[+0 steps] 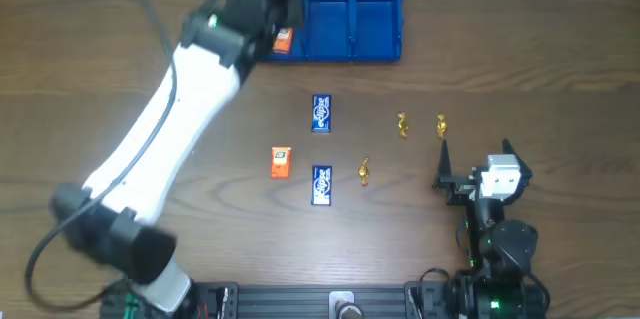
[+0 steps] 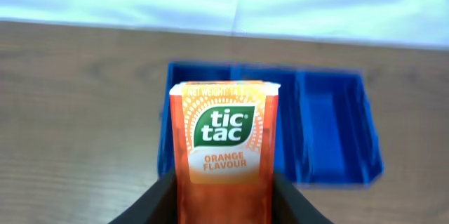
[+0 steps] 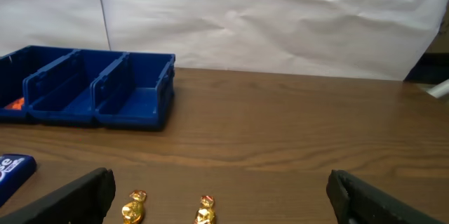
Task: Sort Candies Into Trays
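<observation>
orange box (image 2: 224, 161): sat upright in left gripper (image 2: 223, 206), jaws clamped on its sides, long axis along the fingers.
blue tray (image 2: 337, 140): lay dead ahead of the box; i judged the end compartment nearest the left arm was the drop.
right gripper (image 3: 217, 199): jaws wide apart, empty, near gold candies (image 3: 133, 208).
table (image 1: 520, 79): second orange box (image 1: 281, 162) and blue packs (image 1: 321, 114) lay unsorted.

1. Overhead camera looks straight down on the whole table (image 1: 540, 49).
2. Left wrist camera hangs close above the blue tray (image 2: 337, 140).
3. Right wrist camera sits low, farther back, facing that same tray.
</observation>
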Robot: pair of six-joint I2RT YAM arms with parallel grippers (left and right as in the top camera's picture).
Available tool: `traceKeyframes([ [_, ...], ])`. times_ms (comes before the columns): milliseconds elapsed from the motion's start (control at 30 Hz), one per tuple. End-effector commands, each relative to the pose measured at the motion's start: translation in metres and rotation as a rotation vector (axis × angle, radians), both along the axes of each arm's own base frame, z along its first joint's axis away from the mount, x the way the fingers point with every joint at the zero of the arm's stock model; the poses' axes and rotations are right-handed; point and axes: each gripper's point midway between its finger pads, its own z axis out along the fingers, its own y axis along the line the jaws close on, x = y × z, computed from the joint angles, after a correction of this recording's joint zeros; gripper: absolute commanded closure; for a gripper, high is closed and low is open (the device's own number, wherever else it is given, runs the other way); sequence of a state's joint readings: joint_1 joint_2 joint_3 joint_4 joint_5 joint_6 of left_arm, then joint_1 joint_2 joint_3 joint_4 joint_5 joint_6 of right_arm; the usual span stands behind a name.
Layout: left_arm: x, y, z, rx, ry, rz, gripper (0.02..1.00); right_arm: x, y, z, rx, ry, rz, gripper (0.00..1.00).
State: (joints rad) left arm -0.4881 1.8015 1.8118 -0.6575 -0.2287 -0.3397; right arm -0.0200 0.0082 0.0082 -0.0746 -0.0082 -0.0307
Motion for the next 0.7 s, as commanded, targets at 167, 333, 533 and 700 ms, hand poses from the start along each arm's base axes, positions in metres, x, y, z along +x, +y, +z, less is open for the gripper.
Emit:
traceKeyframes([
  [167,0.054,0.003,-0.103,0.028,0.236,0.019,0.667,0.000,0.003,-0.001,-0.007,0.005,0.014,0.003],
  [333,0.057,0.013,-0.130,0.028,0.303,0.032,0.660,0.000,0.003,-0.001,-0.007,0.005,0.014,0.003],
  [533,0.056,0.014,-0.130,0.033,0.303,0.028,0.467,0.000,0.003,-0.001,-0.007,0.005,0.014,0.001],
  [700,0.050,0.010,-0.098,0.025,0.251,0.017,0.106,0.000,0.003,-0.001,-0.007,0.005,0.014,0.001],
])
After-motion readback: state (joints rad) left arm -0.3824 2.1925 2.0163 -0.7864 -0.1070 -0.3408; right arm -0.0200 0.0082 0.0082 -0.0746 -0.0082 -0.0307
